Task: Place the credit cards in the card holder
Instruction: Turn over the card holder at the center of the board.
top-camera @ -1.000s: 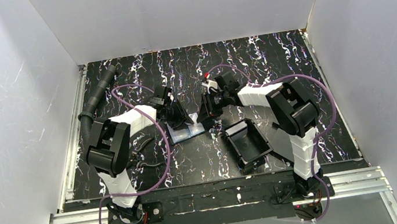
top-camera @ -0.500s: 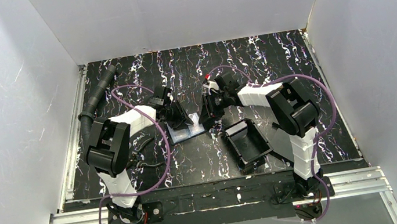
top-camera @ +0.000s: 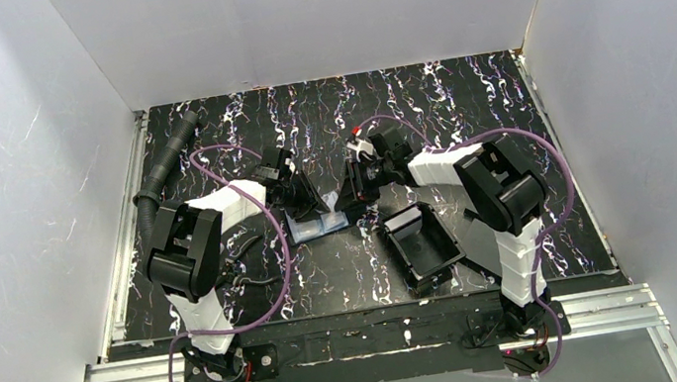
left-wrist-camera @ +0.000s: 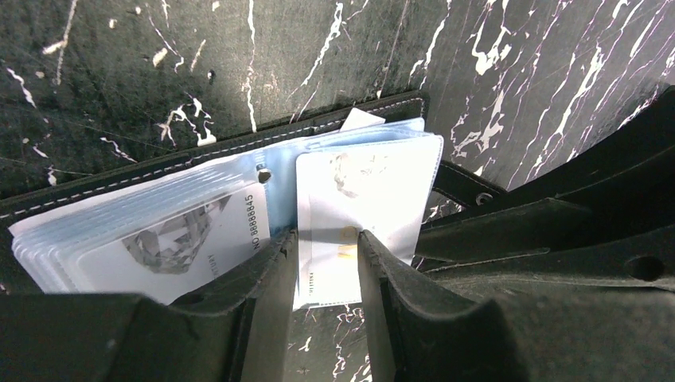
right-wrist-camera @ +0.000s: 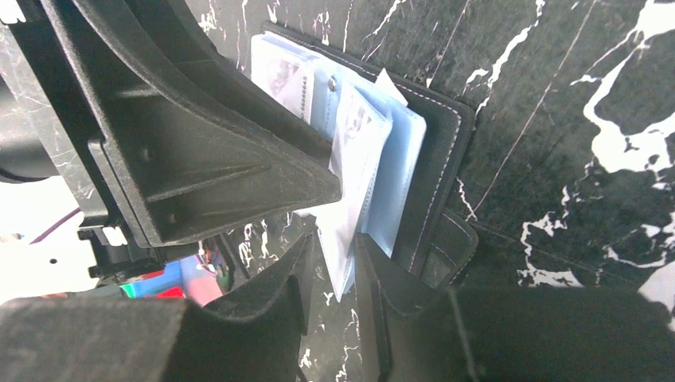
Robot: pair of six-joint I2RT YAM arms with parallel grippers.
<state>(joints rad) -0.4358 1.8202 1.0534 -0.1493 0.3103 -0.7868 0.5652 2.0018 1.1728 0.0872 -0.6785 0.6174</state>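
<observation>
The card holder (top-camera: 319, 224) lies open on the black marbled table, its pale blue sleeves up. In the left wrist view a sleeve holds a card printed with a number (left-wrist-camera: 183, 239). A white credit card (left-wrist-camera: 374, 191) lies on the holder's right half (left-wrist-camera: 239, 151). My left gripper (left-wrist-camera: 325, 263) is open a little, its fingers astride that card's near end. My right gripper (right-wrist-camera: 334, 263) is open a narrow gap around the edge of a raised sleeve page (right-wrist-camera: 358, 159), which leans on its right finger (right-wrist-camera: 390, 294). Both grippers (top-camera: 308, 198) (top-camera: 352, 194) meet over the holder.
A larger black rimmed tray (top-camera: 419, 245) stands tilted just right of the holder, next to the right arm. A black corrugated hose (top-camera: 166, 165) runs along the table's left edge. White walls close in the table on three sides.
The right gripper has shifted slightly toward the back right. A pale sleeve page now stands up between the two grippers. The left gripper has barely moved.
</observation>
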